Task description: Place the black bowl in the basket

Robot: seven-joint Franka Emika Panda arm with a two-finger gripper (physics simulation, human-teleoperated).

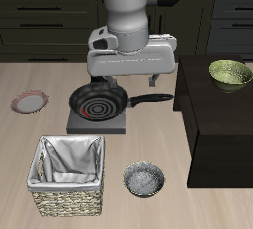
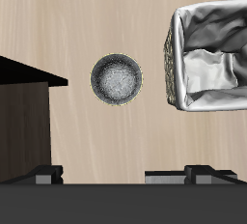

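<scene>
The reach has not started: the gripper (image 1: 131, 75) hangs high above the frying pan (image 1: 98, 102), its jaws open, and must next descend to the black bowl (image 1: 145, 179) beside the basket (image 1: 67, 177).

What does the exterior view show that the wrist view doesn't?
Only the exterior view shows the robot arm, the frying pan on its grey burner, the pink-rimmed plate, the green bowl and the cabinets behind. Only the wrist view adds a straight-down look into the black bowl, with its grey speckled inside. Both show the black bowl sitting on the table beside the basket, not in it, plus the dark cabinet. The gripper is open.
</scene>
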